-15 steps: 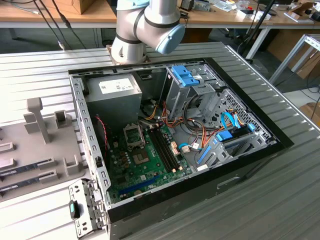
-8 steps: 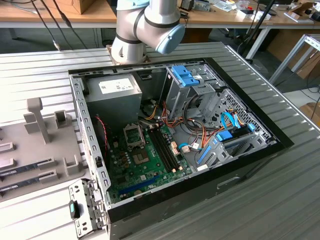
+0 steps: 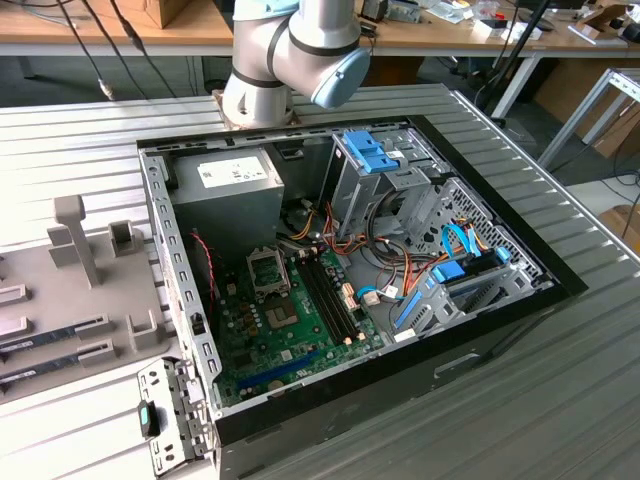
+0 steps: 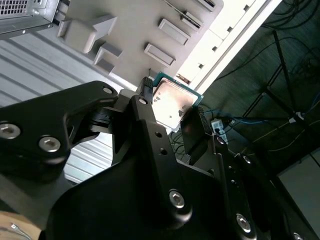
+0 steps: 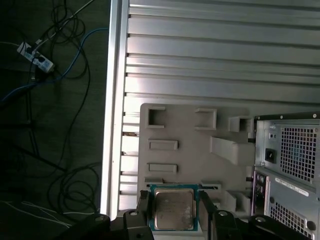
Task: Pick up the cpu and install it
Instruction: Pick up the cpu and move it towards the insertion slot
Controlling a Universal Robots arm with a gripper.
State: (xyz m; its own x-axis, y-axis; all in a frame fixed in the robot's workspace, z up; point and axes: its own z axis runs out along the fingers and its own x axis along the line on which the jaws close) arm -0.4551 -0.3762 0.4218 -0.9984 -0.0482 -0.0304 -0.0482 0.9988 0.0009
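Right now your black two-fingered gripper (image 4: 170, 107) has hold of the small, flat, square cpu (image 4: 172, 102) with its silver-grey metal top and thin green rim. In both wrist views the fingers (image 5: 144, 212) are drawn in only as far as the chip's width and press against two opposite edges, so the shiny top faces the cameras between them. In the first wrist view the cpu (image 5: 173, 210) in the gripper (image 5: 173, 216) sits over the near edge of the pale grey moulded parts tray (image 5: 180, 130), in front of its slots and blocks. The chip is held well clear of the tray beneath it. That tray lies on the ribbed silver metal table (image 5: 215, 55), just beside the perforated back of the black-and-grey computer case (image 5: 295, 150).

In the exterior view you see the tray (image 3: 70, 290) at nine o'clock from the open computer case (image 3: 480, 340). The arm's grey and blue joints (image 3: 290, 50) stand at twelve o'clock of the case. Inside it the green motherboard (image 3: 290, 335) lies flat, with an open square metal socket frame (image 3: 268, 268) at about eleven o'clock on the board. The big grey metal power-supply box (image 3: 225, 190) sits at twelve o'clock of that frame.
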